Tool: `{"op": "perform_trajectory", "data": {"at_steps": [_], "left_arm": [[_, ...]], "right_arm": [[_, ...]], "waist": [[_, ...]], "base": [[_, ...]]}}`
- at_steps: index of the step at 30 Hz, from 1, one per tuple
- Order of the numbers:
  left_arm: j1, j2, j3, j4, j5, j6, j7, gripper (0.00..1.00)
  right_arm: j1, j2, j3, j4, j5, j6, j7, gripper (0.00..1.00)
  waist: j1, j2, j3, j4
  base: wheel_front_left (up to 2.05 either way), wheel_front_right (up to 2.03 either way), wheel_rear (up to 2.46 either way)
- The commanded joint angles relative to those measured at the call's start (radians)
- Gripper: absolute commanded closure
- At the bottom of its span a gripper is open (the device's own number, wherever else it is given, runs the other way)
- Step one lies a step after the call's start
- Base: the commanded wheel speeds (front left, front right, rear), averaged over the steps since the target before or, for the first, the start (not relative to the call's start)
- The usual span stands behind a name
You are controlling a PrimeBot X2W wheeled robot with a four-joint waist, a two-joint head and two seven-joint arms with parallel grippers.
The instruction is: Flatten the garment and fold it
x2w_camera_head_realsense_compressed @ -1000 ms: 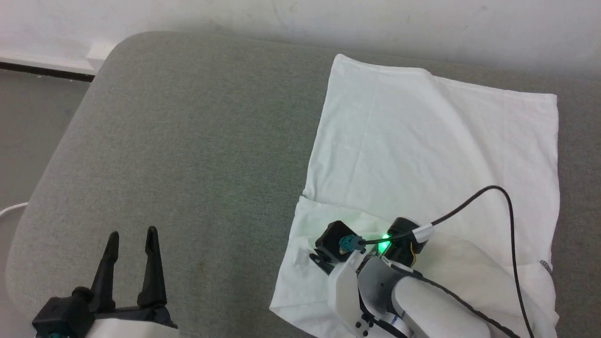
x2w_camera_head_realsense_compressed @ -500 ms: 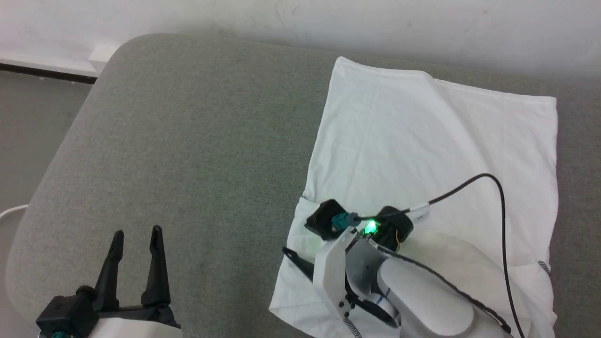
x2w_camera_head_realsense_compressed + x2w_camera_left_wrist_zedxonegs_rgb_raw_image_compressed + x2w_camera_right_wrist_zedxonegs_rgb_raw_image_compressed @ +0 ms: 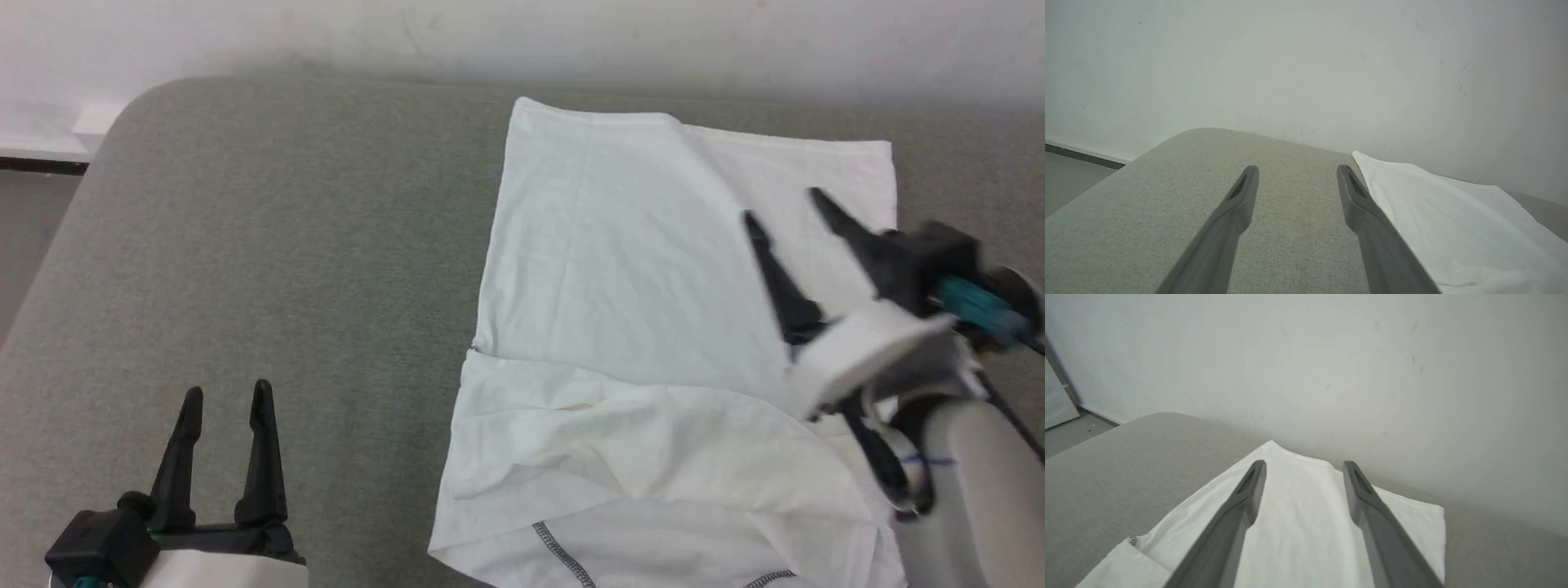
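Note:
The garment (image 3: 637, 286), a white T-shirt with dark zigzag seams near its front edge, lies on the grey cushioned surface (image 3: 286, 245), its near part folded over itself. Over the garment's right side my right gripper (image 3: 782, 204) hovers open, nothing between its fingers. The right wrist view looks along those fingers over the garment (image 3: 1298, 514) toward the wall. Down at the lower left my left gripper (image 3: 227, 394) rests open and empty, to the left of the cloth. In the left wrist view the garment (image 3: 1437, 216) lies to the right of the left gripper (image 3: 1297, 169).
A white wall (image 3: 571, 33) runs along the far edge of the surface. The surface's rounded corner (image 3: 139, 106) is at the upper left, with floor and a dark baseboard (image 3: 41, 163) beyond it. Bare grey surface stretches left of the garment.
My right gripper opened, let go of the cloth at the garment's near-left part, and swung up and right over its right side. The head camera shifted. The left gripper moved a little toward the cloth.

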Motion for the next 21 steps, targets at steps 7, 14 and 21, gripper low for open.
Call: {"op": "perform_trajectory", "data": {"at_steps": [7,14,21], "left_arm": [[-0.009,0.011,-0.006,-0.013,0.008,-0.008,-0.011,0.0],[-0.002,0.01,-0.003,-0.006,0.011,-0.004,-0.017,0.0],[-0.083,0.057,-0.01,-0.033,0.02,-0.029,0.013,0.0]], "right_arm": [[0.216,0.081,-0.245,-0.199,-0.119,-0.001,-0.088,0.0],[0.347,0.088,-0.342,-0.178,0.001,-0.001,-0.189,0.0],[0.333,0.088,-0.318,-0.182,0.005,-0.001,-0.217,0.0]], "waist": [[0.0,0.0,0.022,-0.051],[0.0,0.0,0.028,-0.088],[0.0,0.0,0.071,-0.115]], "base": [[0.0,0.0,0.0],[0.0,0.0,0.0],[0.0,0.0,0.0]]}}
